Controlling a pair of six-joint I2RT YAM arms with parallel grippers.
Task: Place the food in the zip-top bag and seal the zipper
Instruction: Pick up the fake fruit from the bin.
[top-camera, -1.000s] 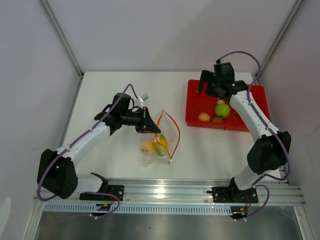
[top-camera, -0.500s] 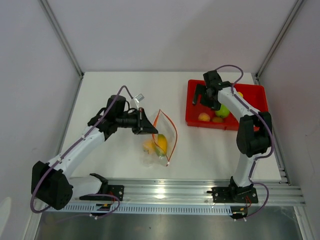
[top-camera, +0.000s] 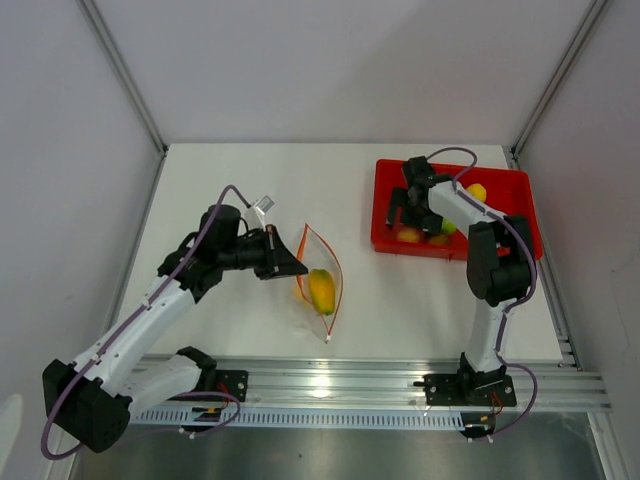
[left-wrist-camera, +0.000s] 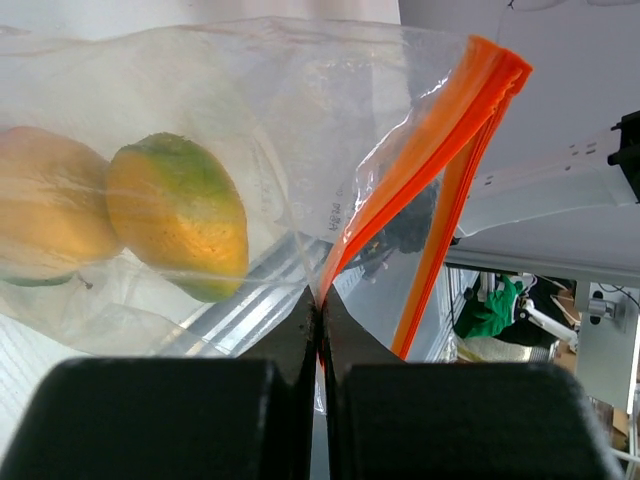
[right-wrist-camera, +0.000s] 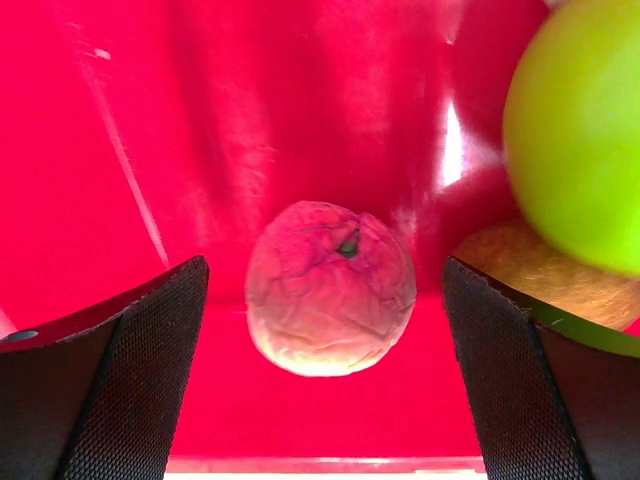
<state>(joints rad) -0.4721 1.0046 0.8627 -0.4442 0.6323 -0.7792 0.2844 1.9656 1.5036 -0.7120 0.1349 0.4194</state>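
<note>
The zip-top bag (top-camera: 322, 283) hangs from my left gripper (top-camera: 292, 264), which is shut on its orange-red zipper (left-wrist-camera: 440, 140) edge midway along one side of the mouth. The mouth gapes open. A yellow-green mango (left-wrist-camera: 180, 215) and another yellow-orange fruit (left-wrist-camera: 45, 225) lie inside the bag. My right gripper (top-camera: 408, 222) is open and low in the red tray (top-camera: 505, 245). Its fingers (right-wrist-camera: 120, 380) stand on either side of an orange (right-wrist-camera: 330, 285) without touching it. The green apple (right-wrist-camera: 580, 130) and the brown kiwi (right-wrist-camera: 520, 270) lie just right of the orange.
A yellow fruit (top-camera: 476, 192) lies at the back of the tray. The tray's near wall (right-wrist-camera: 300, 465) is close below the orange. The aluminium rail (top-camera: 330, 380) runs along the table's near edge.
My left gripper has pulled the bag left and up, so it hangs narrower. My right gripper has dropped from above the tray's back to its front left, around the orange.
</note>
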